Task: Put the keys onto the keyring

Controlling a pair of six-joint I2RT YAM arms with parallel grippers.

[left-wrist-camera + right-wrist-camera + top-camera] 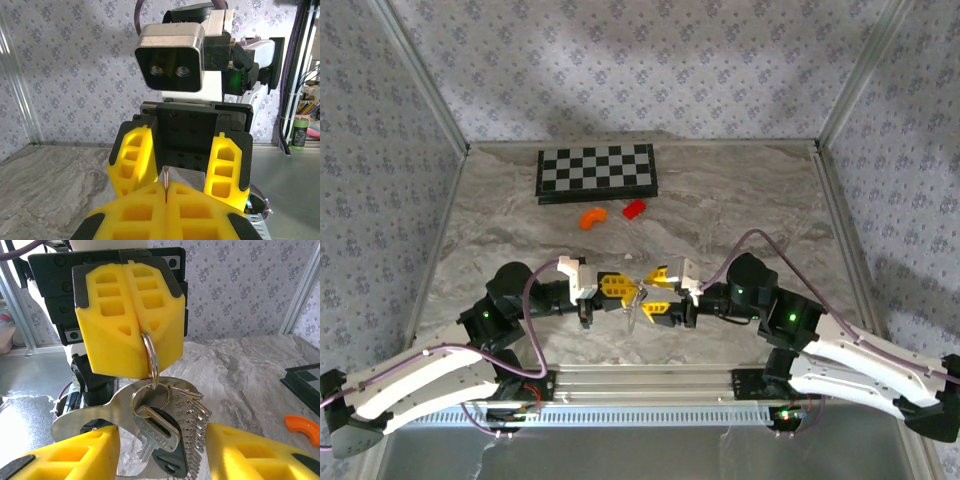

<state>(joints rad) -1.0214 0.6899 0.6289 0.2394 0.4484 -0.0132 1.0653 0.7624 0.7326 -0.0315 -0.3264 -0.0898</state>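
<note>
My left gripper (619,288) is shut on the top of the keyring (150,352), a thin silver loop whose edge pokes up from between the left gripper's (165,188) pressed yellow fingers. Below the loop hang the keys (159,432), a silver key over a dark fob, on a smaller linked ring. My right gripper (162,452) faces the left one, open, one yellow finger on each side of the hanging keys and touching neither. In the top view the right gripper (656,292) sits just right of the dangling keyring (634,306), above the near middle of the table.
A flat silver plate stamped with numbers (100,412) and a string of small rings (197,412) hang behind the keys. A checkerboard (597,172) lies at the back, with a curved orange piece (592,217) and a red block (634,208) in front of it.
</note>
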